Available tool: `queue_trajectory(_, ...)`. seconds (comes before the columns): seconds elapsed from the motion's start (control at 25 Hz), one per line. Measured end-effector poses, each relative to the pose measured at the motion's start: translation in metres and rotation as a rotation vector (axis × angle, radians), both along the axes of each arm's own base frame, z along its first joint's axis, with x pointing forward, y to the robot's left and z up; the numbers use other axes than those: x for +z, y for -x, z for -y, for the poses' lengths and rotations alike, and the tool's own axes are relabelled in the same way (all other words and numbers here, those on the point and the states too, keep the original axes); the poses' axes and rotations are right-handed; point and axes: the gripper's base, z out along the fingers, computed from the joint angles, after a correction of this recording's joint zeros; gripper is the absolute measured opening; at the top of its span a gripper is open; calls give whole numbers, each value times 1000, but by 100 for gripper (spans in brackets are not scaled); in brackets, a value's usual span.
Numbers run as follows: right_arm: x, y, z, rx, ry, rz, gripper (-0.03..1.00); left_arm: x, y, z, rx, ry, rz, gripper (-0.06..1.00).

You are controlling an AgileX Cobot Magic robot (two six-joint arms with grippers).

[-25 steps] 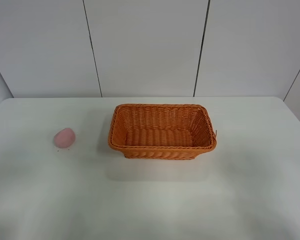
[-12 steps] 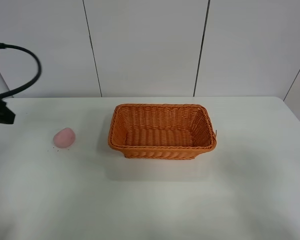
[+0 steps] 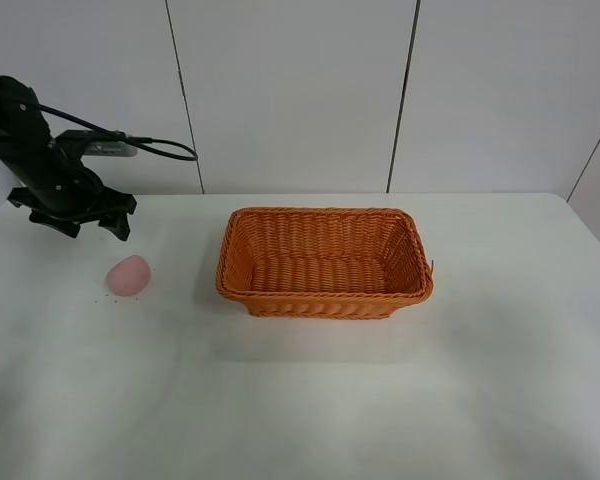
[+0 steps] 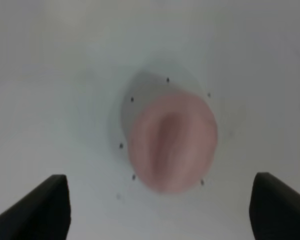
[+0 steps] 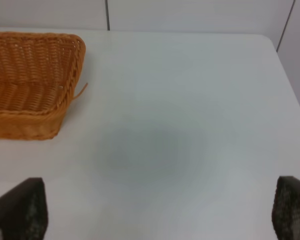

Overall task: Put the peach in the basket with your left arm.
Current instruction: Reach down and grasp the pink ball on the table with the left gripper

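Black jointed left arm (image 3: 35, 150), bent downward; its black claw gripper (image 3: 93, 228), fingers spread wide, hovers above the small pale pink peach (image 3: 129, 275) lying on the white table (image 3: 310, 400), left of the orange-brown wicker basket (image 3: 325, 297).

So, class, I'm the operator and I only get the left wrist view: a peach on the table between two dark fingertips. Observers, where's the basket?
Observer: The basket sits to the right of the peach in the high view, apart from it.
Operator: Anything in it?
Observer: Nothing, it is empty.
Operator: And the other arm?
Observer: The right gripper is open, over bare table beside the basket.
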Motion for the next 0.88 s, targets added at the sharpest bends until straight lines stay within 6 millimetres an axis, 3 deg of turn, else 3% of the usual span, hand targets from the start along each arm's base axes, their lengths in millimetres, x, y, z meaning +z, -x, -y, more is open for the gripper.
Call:
queue_trajectory(0.28, 0, 0, 0, 0, 0, 0, 69, -58, -20, 0, -1, -3, -109, 76)
queue_trajectory(0.56, 0, 0, 0, 0, 0, 0, 69, -92, -23, 1, 3, 0, -170, 74)
queue_trajectory(0.64, 0, 0, 0, 0, 0, 0, 69, -93, -23, 1, 8, 4, -172, 61)
queue_trajectory(0.76, 0, 0, 0, 0, 0, 0, 69, -86, -22, 2, 29, 11, -169, 24)
queue_trajectory(0.88, 0, 0, 0, 0, 0, 0, 69, -61, -20, 2, 31, 15, -134, 9)
